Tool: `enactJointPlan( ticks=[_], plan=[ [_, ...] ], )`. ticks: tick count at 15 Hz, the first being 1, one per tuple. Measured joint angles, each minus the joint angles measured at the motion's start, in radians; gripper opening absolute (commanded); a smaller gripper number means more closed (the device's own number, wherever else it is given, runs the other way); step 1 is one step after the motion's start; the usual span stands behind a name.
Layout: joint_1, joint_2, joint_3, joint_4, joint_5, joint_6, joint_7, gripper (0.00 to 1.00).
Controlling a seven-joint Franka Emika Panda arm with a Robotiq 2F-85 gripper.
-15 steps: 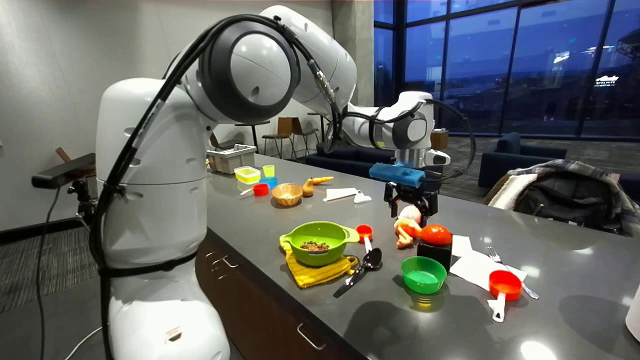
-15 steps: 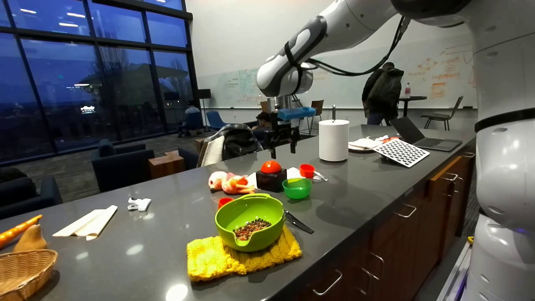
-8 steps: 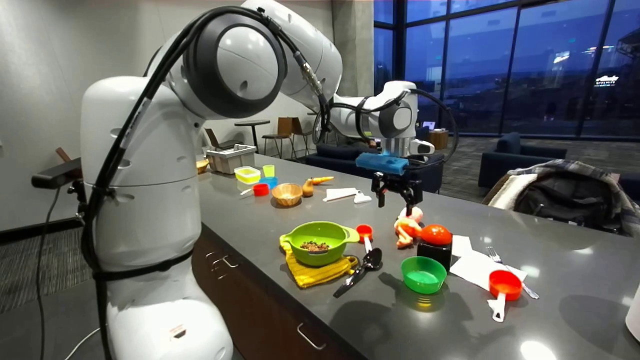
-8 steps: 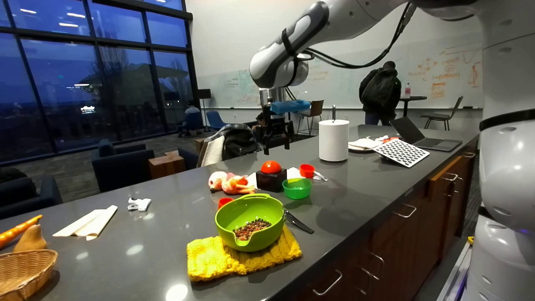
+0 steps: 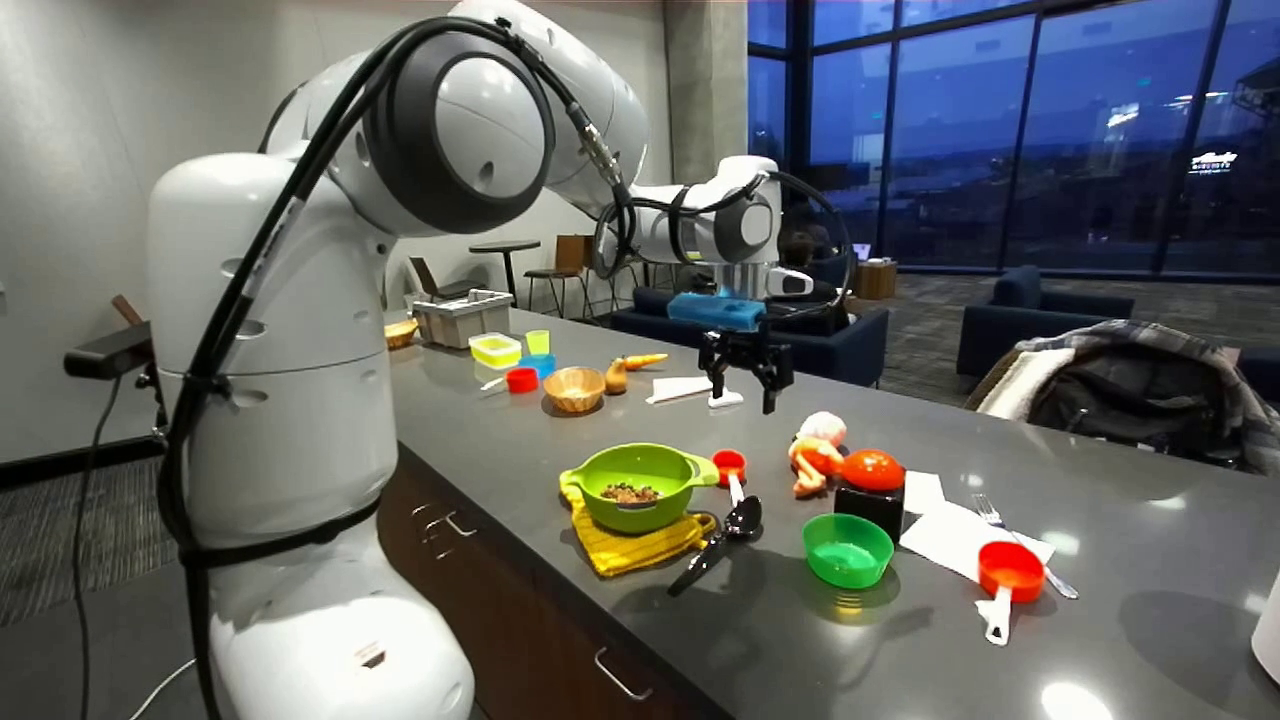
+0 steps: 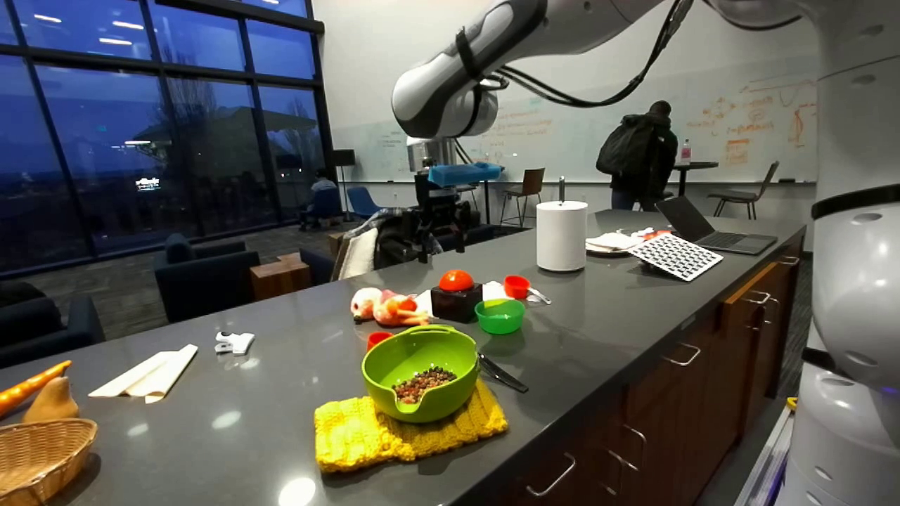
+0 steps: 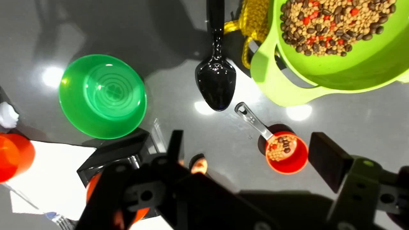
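Observation:
My gripper (image 5: pixel 743 398) is open and empty, in the air above the dark counter; it also shows in an exterior view (image 6: pixel 442 253). In the wrist view its fingers (image 7: pixel 252 153) stand wide apart. Between them, on the counter below, lies a red measuring cup (image 7: pixel 289 156) with some beans and grains. A black spoon (image 7: pixel 217 83) lies beside it. A lime-green bowl (image 5: pixel 640 500) with mixed beans and grains sits on a yellow knitted cloth (image 5: pixel 610 545). A smaller green bowl (image 7: pixel 102 95) stands apart from it. A pinkish-orange figure (image 5: pixel 817 455) lies near a black box (image 5: pixel 868 508) topped by a red dome.
Another red measuring cup (image 5: pixel 1010 570), white paper (image 5: pixel 965 535) and a fork (image 5: pixel 1000 515) lie past the box. A paper towel roll (image 6: pixel 561 236) and laptop (image 6: pixel 731 235) stand farther along. A wooden-coloured basket (image 5: pixel 574 388) and grey bin (image 5: pixel 462 317) are at the opposite end.
My gripper has moved left and slightly up in both exterior views, away from above the pinkish figure and black box. It stays open. The things on the counter look unmoved.

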Motion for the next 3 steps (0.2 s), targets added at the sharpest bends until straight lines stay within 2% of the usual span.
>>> enactJointPlan(
  ticks=[3],
  plan=[
    [0.019,0.0,0.018,0.01,-0.002,-0.015,0.0,1.0]
  ],
)
